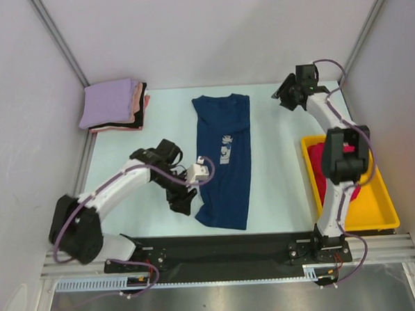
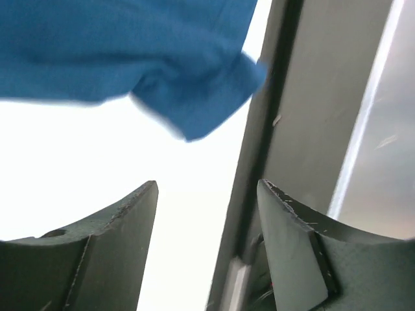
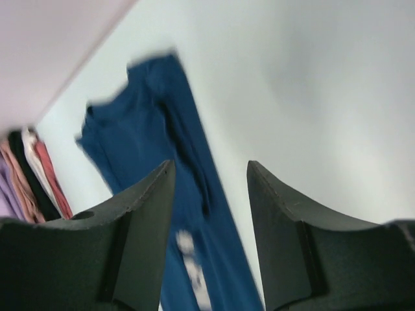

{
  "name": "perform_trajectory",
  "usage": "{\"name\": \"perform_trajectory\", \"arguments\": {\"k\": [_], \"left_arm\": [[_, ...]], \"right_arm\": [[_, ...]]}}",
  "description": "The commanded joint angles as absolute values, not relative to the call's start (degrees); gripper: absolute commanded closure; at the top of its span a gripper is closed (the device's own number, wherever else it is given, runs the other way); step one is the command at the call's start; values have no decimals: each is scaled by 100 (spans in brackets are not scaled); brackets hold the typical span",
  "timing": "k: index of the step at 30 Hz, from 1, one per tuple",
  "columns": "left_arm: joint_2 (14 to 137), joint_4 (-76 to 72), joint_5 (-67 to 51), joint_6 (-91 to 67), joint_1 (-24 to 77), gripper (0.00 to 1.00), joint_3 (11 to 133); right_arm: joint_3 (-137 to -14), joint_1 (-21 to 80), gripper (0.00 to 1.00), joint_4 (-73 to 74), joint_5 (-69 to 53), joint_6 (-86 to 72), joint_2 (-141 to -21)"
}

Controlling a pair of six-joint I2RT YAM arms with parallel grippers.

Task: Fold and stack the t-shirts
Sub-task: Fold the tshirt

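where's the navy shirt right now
In the top view the navy shirt lies in a long strip at the middle of the table, just right of the left hand, with the yellow tray farther right.

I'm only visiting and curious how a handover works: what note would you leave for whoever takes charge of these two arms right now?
Left arm: jaws open and empty, beside the navy shirt's near left edge.
Right arm: jaws open and empty, at the table's far right.
Navy shirt lies mid-table, seemingly folded into a long strip.
Done: folded stack, lavender on top, in the far left corner.
Left: finish folding the navy shirt and stack it, then the crimson shirt in the yellow tray.
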State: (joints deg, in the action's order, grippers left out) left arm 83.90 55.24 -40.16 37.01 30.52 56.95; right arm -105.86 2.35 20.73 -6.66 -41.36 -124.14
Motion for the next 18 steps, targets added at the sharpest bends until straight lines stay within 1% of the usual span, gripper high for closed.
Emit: {"name": "perform_trajectory", "arguments": {"k": [1,2,3,4,5,6,7,8,9,10,11,13,14,16,18], "left_arm": [[7376,6030,-2992,4972,3076,32,5241],[7061,5707,-2884,5149,3094,31,5108],[6771,5608,-2865,5481,3120,28,4967],[6141,5494,-2952,6424,3146,27,4661],[5848,5180,-3014,6938,3207,25,4476],[5558,4942,-3084,7396,3243,20,4274],[5059,4644,-3155,8062,3295,18,3854],[4906,4127,-3277,8338,3426,18,3658],[4800,3896,-3304,8724,3532,17,3482],[4764,3693,-3305,8780,3646,17,3263],[4851,3378,-3244,8772,3874,17,3200],[5053,3235,-3199,8483,4069,18,3182],[5280,3130,-3173,8160,4200,21,3199],[5457,3024,-3129,7859,4297,22,3182],[5537,3041,-3076,7813,4386,22,3129]], "right_arm": [[-9241,701,46,2302,-317,-3543,-10545],[-8359,790,46,2433,-334,-3481,-10225],[-7967,887,46,2478,-386,-3454,-9943],[-7519,1149,46,2505,-404,-3445,-9584],[-7167,1299,46,2644,-413,-3411,-9093],[-6624,1501,46,2785,-448,-3401,-8844],[-6409,1668,46,2934,-422,-3419,-8650],[-6207,2044,46,3075,-422,-3462,-8292],[-5735,2222,47,3215,-570,-3576,-8140],[-5539,2389,48,3295,-606,-3690,-7991],[-5293,2765,48,3357,-685,-3831,-7693],[-4680,3162,48,3323,-861,-4294,-7376],[-4493,3556,49,3113,-948,-4463,-7148],[-3976,4006,49,2823,-1002,-4954,-7023],[-3754,4401,48,2453,-1255,-5237,-7075]]}}
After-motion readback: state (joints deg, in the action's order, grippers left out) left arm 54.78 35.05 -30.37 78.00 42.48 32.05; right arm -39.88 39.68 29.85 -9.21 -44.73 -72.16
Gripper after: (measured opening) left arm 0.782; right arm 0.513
